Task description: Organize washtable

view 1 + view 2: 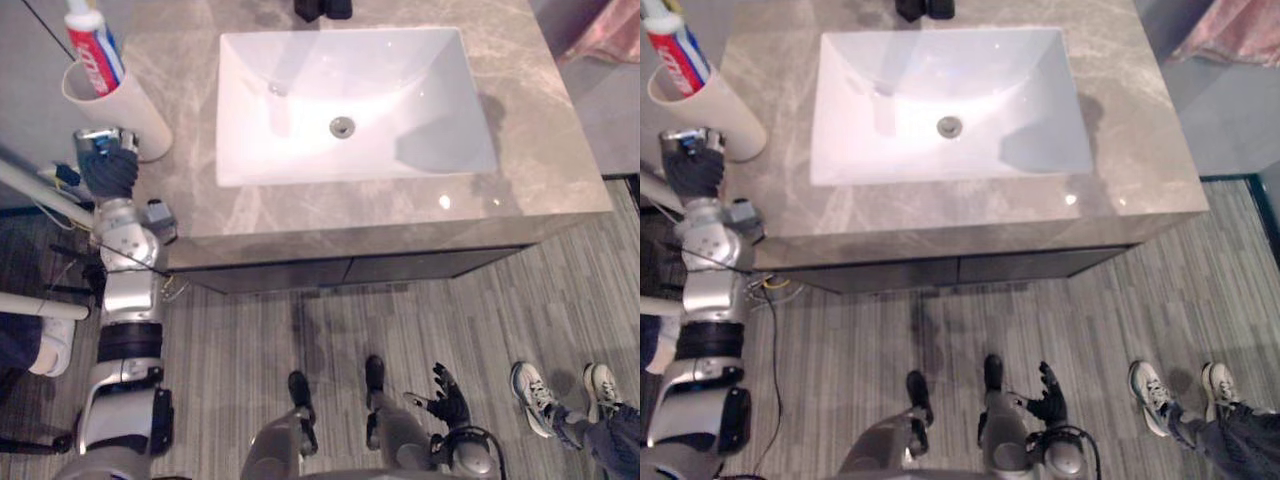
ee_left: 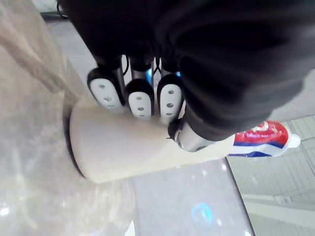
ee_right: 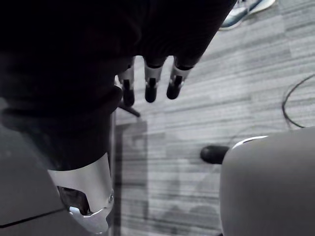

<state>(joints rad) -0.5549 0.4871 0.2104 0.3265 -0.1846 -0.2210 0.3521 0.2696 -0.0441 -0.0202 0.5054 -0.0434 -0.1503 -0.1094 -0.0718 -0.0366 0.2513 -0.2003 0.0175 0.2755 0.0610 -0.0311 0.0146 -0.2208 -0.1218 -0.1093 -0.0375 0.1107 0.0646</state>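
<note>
A cream cup (image 1: 120,100) stands upright at the washtable's left edge, with a red, white and blue toothpaste tube (image 1: 92,50) sticking out of it. My left hand (image 1: 108,168) is just in front of the cup's base, at the counter's left edge. In the left wrist view its fingers (image 2: 139,98) are curled, pads turned back, with the cup (image 2: 128,147) lying past them and not inside the grasp. My right hand (image 1: 445,400) hangs low over the floor with its fingers (image 3: 150,88) relaxed and nothing in it.
A white rectangular basin (image 1: 232,110) with a metal drain (image 1: 342,126) is set into the grey marble counter (image 1: 545,130). A black faucet (image 1: 322,8) stands behind it. A person's white shoes (image 1: 560,395) are on the floor at the right, another shoe (image 1: 50,345) at the left.
</note>
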